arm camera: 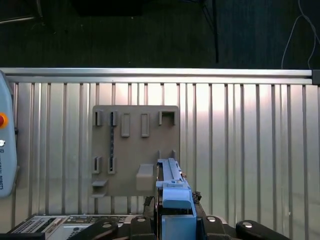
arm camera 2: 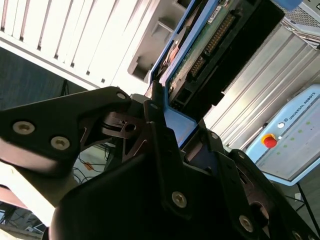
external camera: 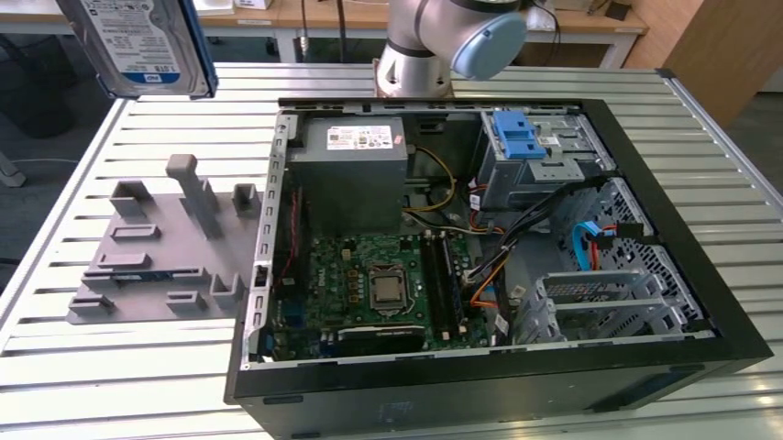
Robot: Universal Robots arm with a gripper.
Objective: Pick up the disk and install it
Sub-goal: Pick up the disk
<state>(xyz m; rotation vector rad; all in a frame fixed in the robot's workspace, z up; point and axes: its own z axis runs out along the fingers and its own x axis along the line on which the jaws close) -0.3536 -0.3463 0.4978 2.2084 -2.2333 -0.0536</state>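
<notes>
The tool (arm camera 2: 173, 119) is clamped on the disk (external camera: 135, 46), high over the bench (external camera: 98, 376) at the exterior view's far left; a grey holder (external camera: 147, 261) lies below it, left of the open computer case (external camera: 490, 390).

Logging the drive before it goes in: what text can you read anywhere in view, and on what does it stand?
Label on the disk: printed lines, too small to read.
White sticker on the grey box: print, too small to read.
Pendant: a brand wordmark near its red button, not quoted here.
Motherboard: markings too small to read.
</notes>
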